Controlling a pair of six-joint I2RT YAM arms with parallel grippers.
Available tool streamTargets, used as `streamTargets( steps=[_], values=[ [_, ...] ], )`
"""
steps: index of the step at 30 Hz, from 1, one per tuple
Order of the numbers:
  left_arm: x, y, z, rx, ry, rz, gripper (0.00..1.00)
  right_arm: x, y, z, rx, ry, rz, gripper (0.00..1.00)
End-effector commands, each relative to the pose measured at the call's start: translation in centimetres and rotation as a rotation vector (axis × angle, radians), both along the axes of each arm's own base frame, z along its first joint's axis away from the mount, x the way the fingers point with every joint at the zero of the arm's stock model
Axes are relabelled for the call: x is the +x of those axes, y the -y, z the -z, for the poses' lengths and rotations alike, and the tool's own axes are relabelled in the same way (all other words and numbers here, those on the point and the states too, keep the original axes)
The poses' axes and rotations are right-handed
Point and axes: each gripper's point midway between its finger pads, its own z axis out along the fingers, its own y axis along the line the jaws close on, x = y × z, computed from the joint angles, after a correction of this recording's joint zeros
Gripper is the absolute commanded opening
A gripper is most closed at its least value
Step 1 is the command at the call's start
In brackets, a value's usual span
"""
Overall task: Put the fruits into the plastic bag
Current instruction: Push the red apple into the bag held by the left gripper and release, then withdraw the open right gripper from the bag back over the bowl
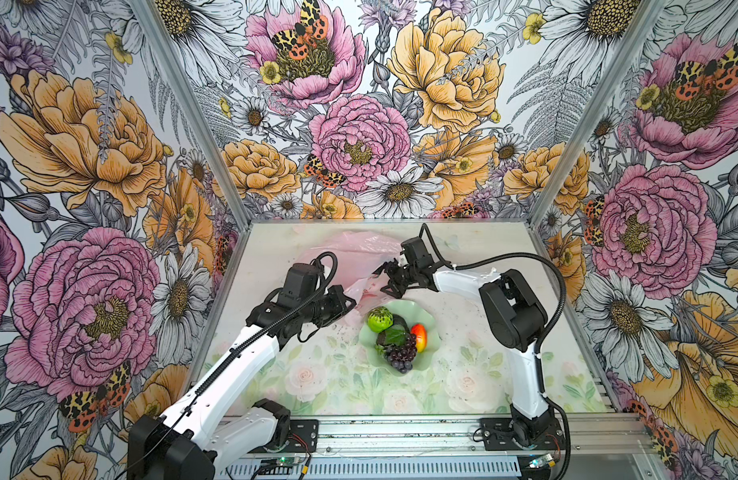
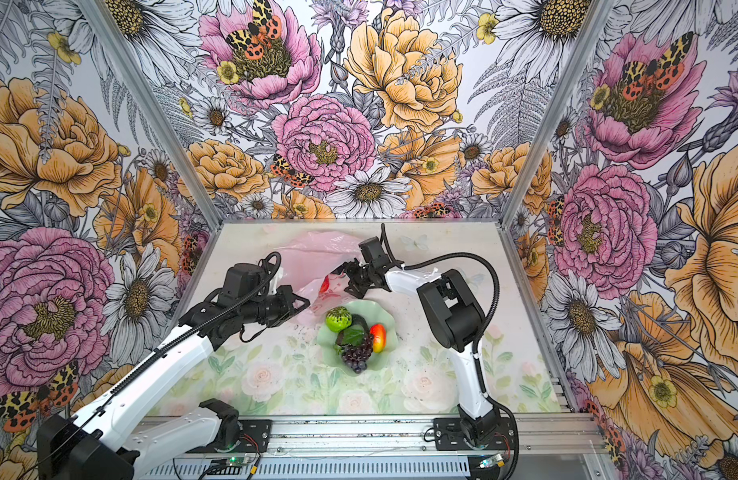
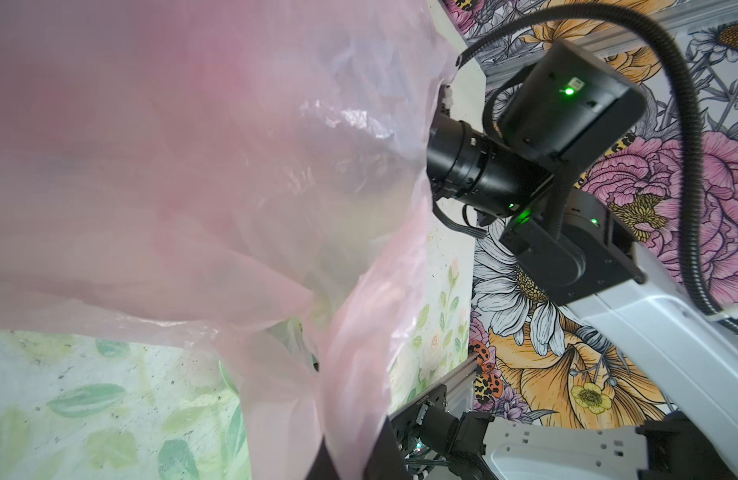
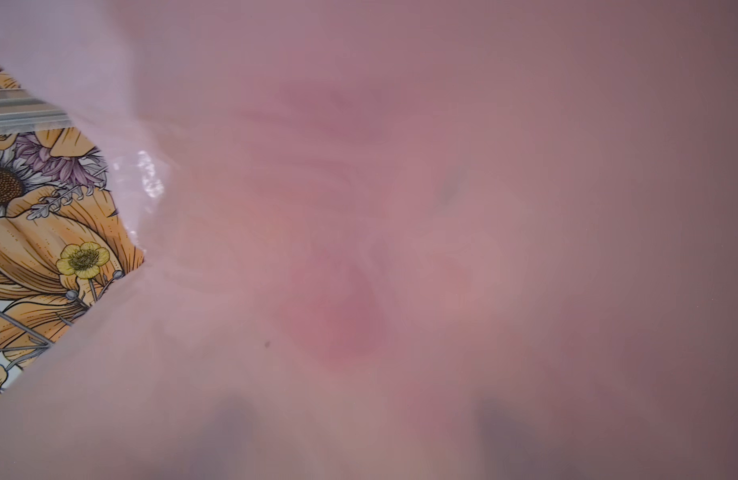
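The plastic bag point(image 1: 356, 246) point(image 2: 317, 245) lies pale pink at the back of the table. My left gripper point(image 1: 352, 302) point(image 2: 306, 302) is shut on its near edge, and in the left wrist view the film point(image 3: 217, 166) bunches between the dark jaws point(image 3: 346, 457). My right gripper point(image 1: 381, 283) point(image 2: 343, 281) stands open at the bag's mouth. Film covers the right wrist view, with its fingers point(image 4: 230, 436) showing as two dim shadows far apart. The other fruits lie in a pale green dish point(image 1: 428, 316): bumpy green point(image 1: 379, 319), orange-red point(image 1: 420, 336), grape bunch point(image 1: 400, 356), blackish lump point(image 1: 399, 322).
A red patch point(image 2: 325, 284) shows through the bag near the right gripper; fruit or print, I cannot tell. Floral walls close in the table on three sides. Both arm bases sit on the metal rail point(image 1: 400, 436) at the front edge.
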Motion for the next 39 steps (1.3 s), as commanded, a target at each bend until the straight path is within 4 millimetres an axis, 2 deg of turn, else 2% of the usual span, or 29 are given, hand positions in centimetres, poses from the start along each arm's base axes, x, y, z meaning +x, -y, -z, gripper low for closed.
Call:
streamTargets(
  steps=[1, 8, 16, 27, 31, 34, 39],
  values=[
    [0.1, -0.2, -0.3, -0.003, 0.027, 0.009, 0.00, -0.2, 0.9, -4.4, 0.012, 0.131, -0.039, 0.87],
    [0.3, -0.6, -0.3, 0.005, 0.035, -0.017, 0.00, -1.8, 1.8, -8.4, -0.009, 0.288, -0.155, 0.87],
    [0.2, -1.5, -0.2, 0.016, 0.049, -0.066, 0.00, -4.0, 4.1, -12.3, -0.100, 0.450, -0.257, 0.87],
    [-0.1, -2.8, -0.3, 0.016, 0.074, -0.128, 0.00, -9.2, 7.0, -17.9, -0.188, 0.743, -0.427, 0.89],
    [-0.1, -2.9, -0.4, 0.012, 0.079, -0.139, 0.00, -11.0, 8.0, -19.2, -0.218, 0.836, -0.466, 0.92],
    [0.0, -2.9, -0.5, 0.007, 0.086, -0.145, 0.00, -12.0, 8.8, -19.6, -0.248, 0.866, -0.484, 1.00],
    [0.2, -2.9, -0.5, 0.000, 0.091, -0.150, 0.00, -13.7, 8.8, -19.8, -0.274, 0.865, -0.552, 0.99]
  ],
)
